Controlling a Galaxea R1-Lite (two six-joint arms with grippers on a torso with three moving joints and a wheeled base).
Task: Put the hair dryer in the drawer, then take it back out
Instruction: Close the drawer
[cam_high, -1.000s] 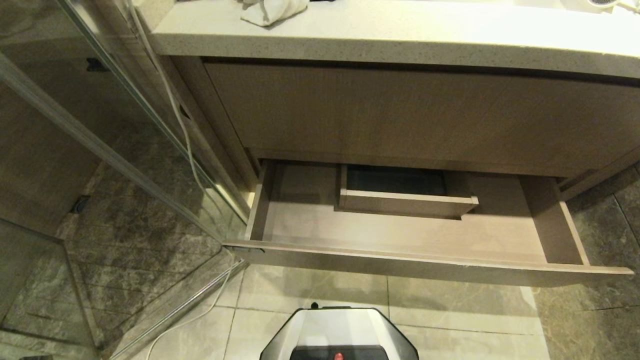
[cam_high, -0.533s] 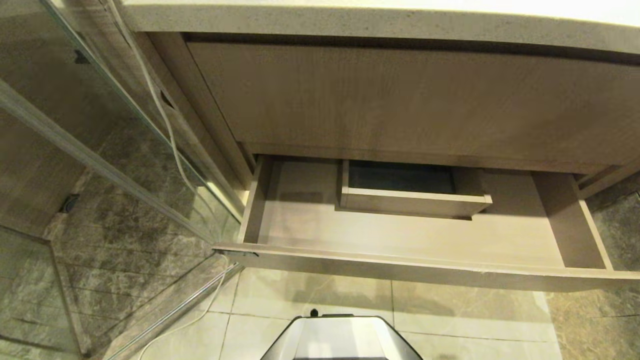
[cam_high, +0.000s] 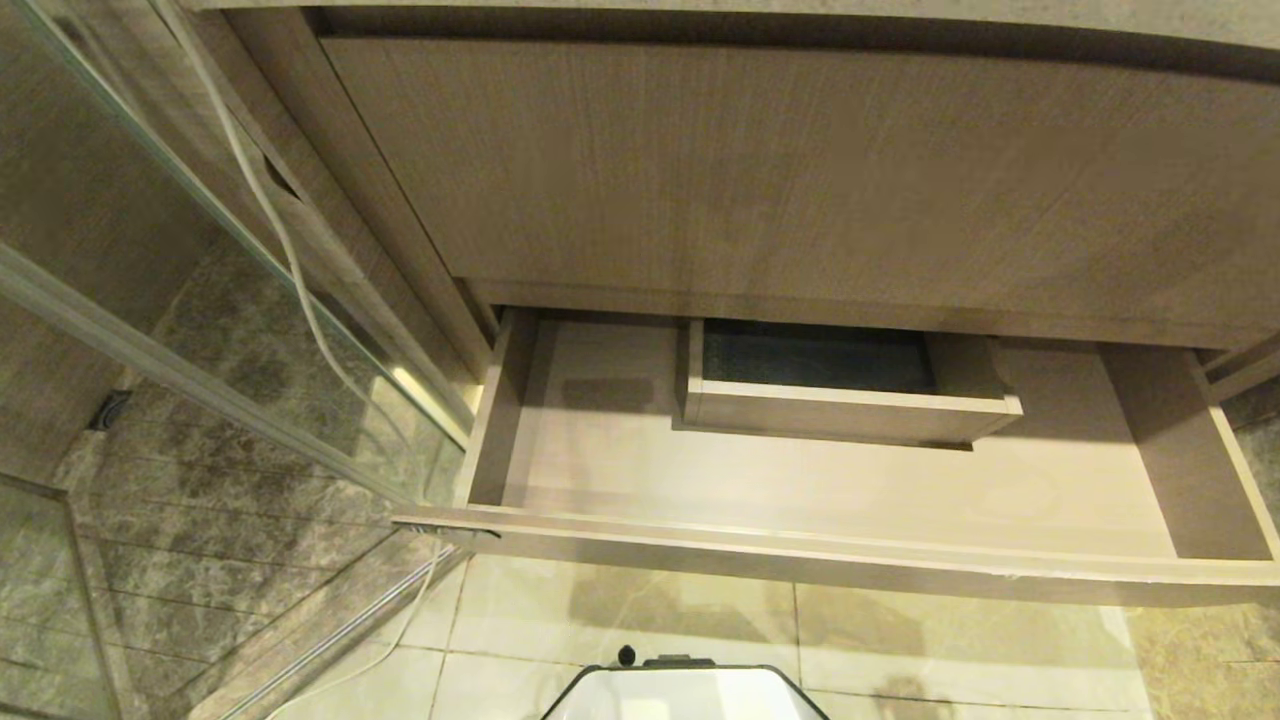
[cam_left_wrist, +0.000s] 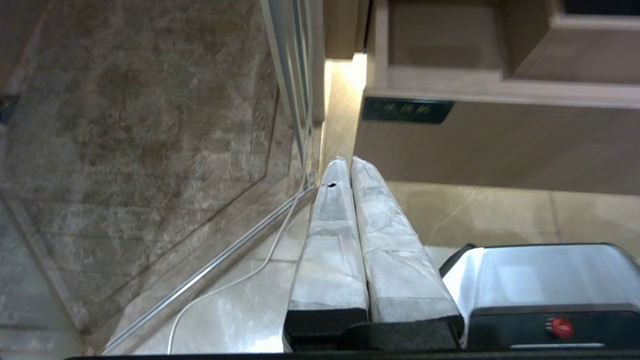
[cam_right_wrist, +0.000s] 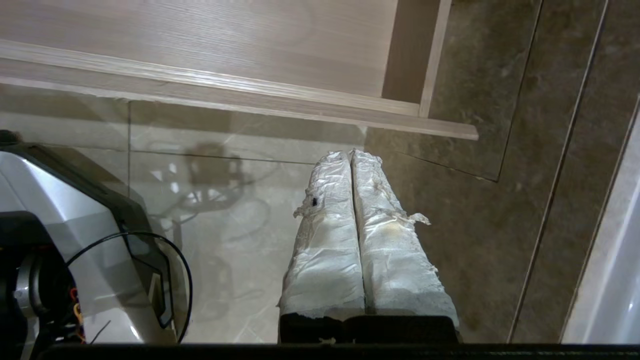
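1. The drawer (cam_high: 820, 500) is pulled out from under the tall wood panel (cam_high: 800, 180). Its floor is bare. A small boxed part (cam_high: 850, 410) sits at the back of it.
2. The hair dryer is not in any picture now, so I cannot tell where it is. It is not in the drawer.
3. The left gripper (cam_left_wrist: 349, 162) hangs low by the end of the drawer front that has the little black label (cam_left_wrist: 407, 110). Its two wrapped fingers are pressed together and hold nothing.
4. The right gripper (cam_right_wrist: 351, 154) hangs over the floor (cam_right_wrist: 240, 210) near the other corner of the drawer. Its fingers are pressed together too, with nothing between them.
5. I think the job has hardly begun, because the hair dryer has yet to go into the drawer.
6. What could go wrong: the drawer front sticks out just in front of the robot's base (cam_high: 680, 690). If the robot rolls or leans forward, it could bump the drawer and push it shut.
7. A white cord (cam_high: 290, 270) hangs down by the glass wall (cam_high: 150, 300) and trails across the floor. A wheel or an arm could catch it and tug whatever is on its end.
8. The boxed part takes up room, so a hair dryer set down too far back could knock against it.
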